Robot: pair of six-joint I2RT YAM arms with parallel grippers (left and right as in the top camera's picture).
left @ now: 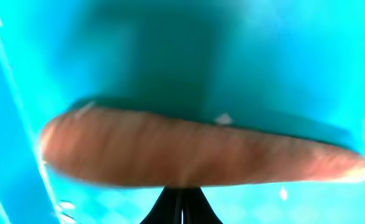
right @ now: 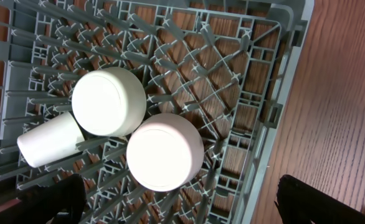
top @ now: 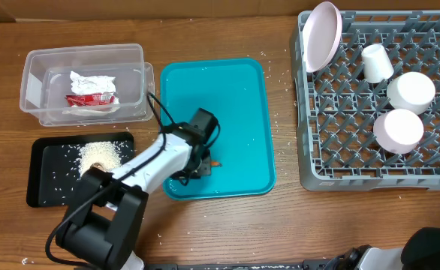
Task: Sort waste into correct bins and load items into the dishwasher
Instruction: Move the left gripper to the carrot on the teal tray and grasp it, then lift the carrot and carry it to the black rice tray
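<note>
Jaws of our left gripper (left: 180, 210) are pressed together with nothing between them, and the orange-brown carrot lies just ahead of them on the teal tray (top: 242, 90); our right gripper (right: 185, 202) hangs wide over the dish rack (right: 257, 93), empty. We judge the carrot light and hard, so we would pinch it across its middle, not its tapered end.

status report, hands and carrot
Left hand shut, tips at orange-brown carrot lying on teal plastic tray. Right hand open above grey plastic dish rack. Nothing blocking the carrot.
</note>
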